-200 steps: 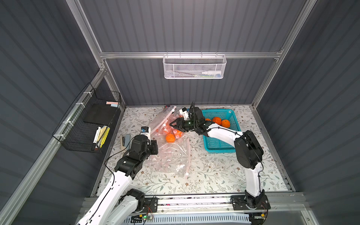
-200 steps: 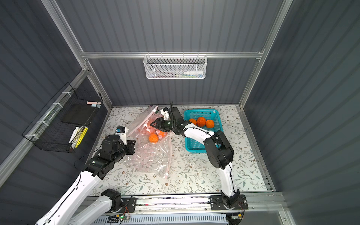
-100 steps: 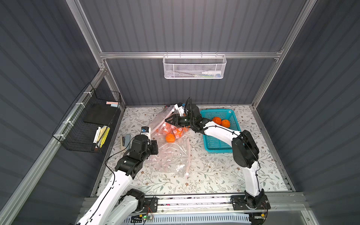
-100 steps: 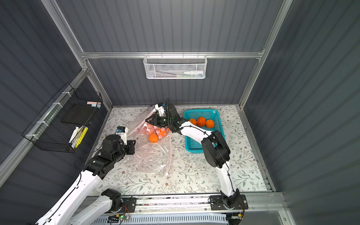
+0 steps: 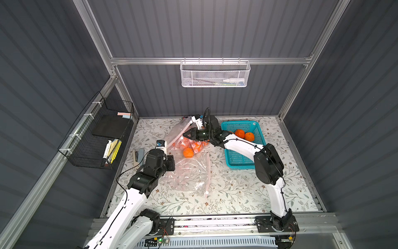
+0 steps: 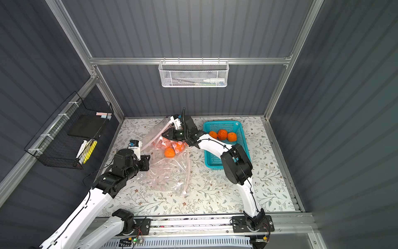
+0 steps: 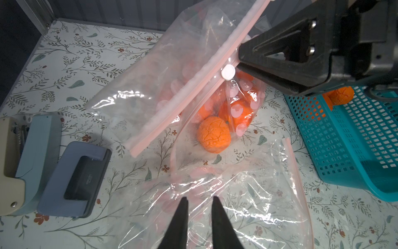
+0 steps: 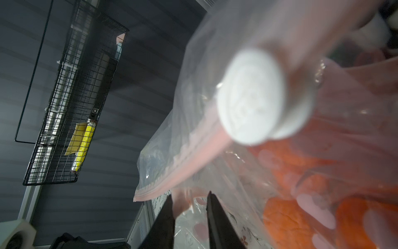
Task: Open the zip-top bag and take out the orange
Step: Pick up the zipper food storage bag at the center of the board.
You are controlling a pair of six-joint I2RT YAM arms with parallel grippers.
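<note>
The zip-top bag [image 5: 179,135] with pink dots stands tilted at the back of the table and holds several oranges [image 7: 237,110]. One orange [image 5: 188,152] [image 7: 214,134] lies at its gaping mouth. The white slider [image 7: 228,72] [image 8: 254,97] sits partway along the pink zip strip. My right gripper [image 5: 184,134] [image 8: 189,196] is at that strip just behind the slider. Its jaws stand narrowly apart with a fold of the pink rim between them, touching one finger. My left gripper [image 7: 200,199] [image 5: 171,162] hovers narrowly open over a flat empty bag [image 7: 247,194].
A teal basket [image 5: 241,159] with oranges [image 6: 223,134] stands to the right of the bags. A grey hole punch [image 7: 75,179] and a stapler [image 7: 17,163] lie by the left wall. A black wire rack [image 5: 103,133] hangs on that wall, and a white mesh basket [image 5: 215,73] hangs on the back wall.
My right gripper has moved left to the bag's zip strip and its jaws have narrowed around the rim. The left arm has not moved.
</note>
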